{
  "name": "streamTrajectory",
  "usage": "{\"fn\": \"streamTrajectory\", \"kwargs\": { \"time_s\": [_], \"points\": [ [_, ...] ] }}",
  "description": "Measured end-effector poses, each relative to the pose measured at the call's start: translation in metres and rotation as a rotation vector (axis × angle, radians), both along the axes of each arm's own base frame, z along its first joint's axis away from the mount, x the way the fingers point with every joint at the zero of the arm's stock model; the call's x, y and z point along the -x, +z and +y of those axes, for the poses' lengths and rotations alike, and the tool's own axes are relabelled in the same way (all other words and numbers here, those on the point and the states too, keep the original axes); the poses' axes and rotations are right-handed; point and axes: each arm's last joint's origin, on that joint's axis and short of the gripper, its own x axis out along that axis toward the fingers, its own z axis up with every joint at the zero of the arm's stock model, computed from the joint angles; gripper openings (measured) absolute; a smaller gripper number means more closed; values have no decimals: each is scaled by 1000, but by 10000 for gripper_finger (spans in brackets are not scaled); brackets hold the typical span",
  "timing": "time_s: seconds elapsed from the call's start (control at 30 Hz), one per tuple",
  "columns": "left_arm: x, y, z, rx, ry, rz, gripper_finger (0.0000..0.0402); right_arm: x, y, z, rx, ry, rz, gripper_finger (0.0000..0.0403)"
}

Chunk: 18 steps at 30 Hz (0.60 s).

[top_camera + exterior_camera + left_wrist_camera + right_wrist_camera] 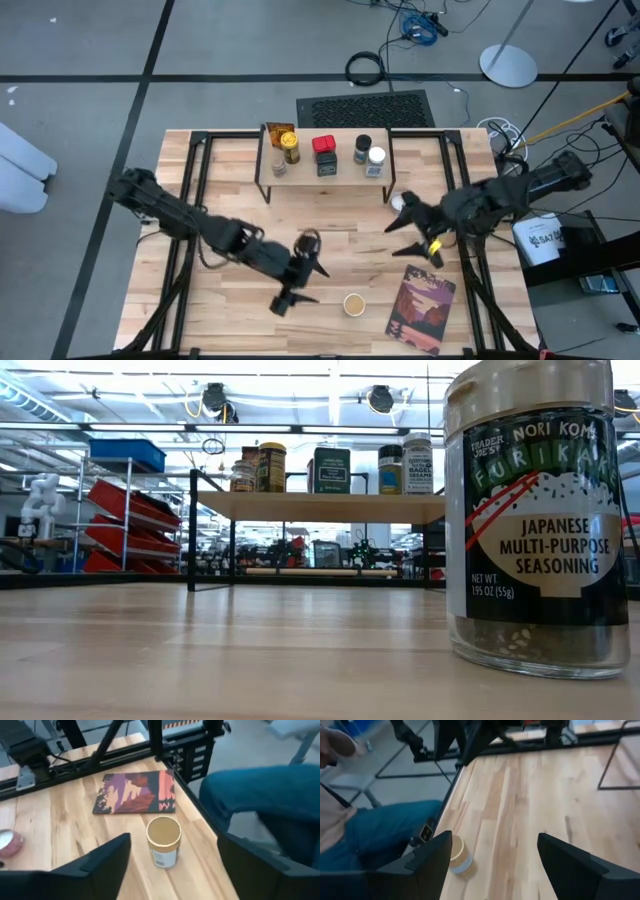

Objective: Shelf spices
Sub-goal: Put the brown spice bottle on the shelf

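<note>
Left gripper (300, 281), fingers spread, hovers beside an upright tan-lidded spice jar (163, 841) with dark label on the table (330, 220)

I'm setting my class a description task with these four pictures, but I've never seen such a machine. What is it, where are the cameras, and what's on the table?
It is a robot with two dark arms at a wooden table. One camera looks straight down, one sits at table-top height, and one rides on each wrist. The left gripper and right gripper are open and hold nothing. A low shelf at the far side carries several spice jars. A tan-topped jar stands just ahead of the left gripper, near a picture-covered book. The low view shows a seasoning jar up close. A person's leg shows beside the table.
</note>
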Motion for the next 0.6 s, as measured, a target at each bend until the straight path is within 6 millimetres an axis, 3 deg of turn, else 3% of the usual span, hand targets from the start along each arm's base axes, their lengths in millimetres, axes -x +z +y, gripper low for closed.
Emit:
{"fn": "streamTrajectory", "kwargs": {
  "time_s": [0.17,0.37,0.6],
  "points": [
    [-19,-28,-19,-84,8,-21,344,-15,-14,23,-5,-16,64,281],
    [-37,-50,-30,-52,37,-44,348,-25,-33,45,-14,-53,162,281],
    [-47,-67,-28,49,89,36,348,-25,-44,63,-28,-93,212,281]
  ]
}}
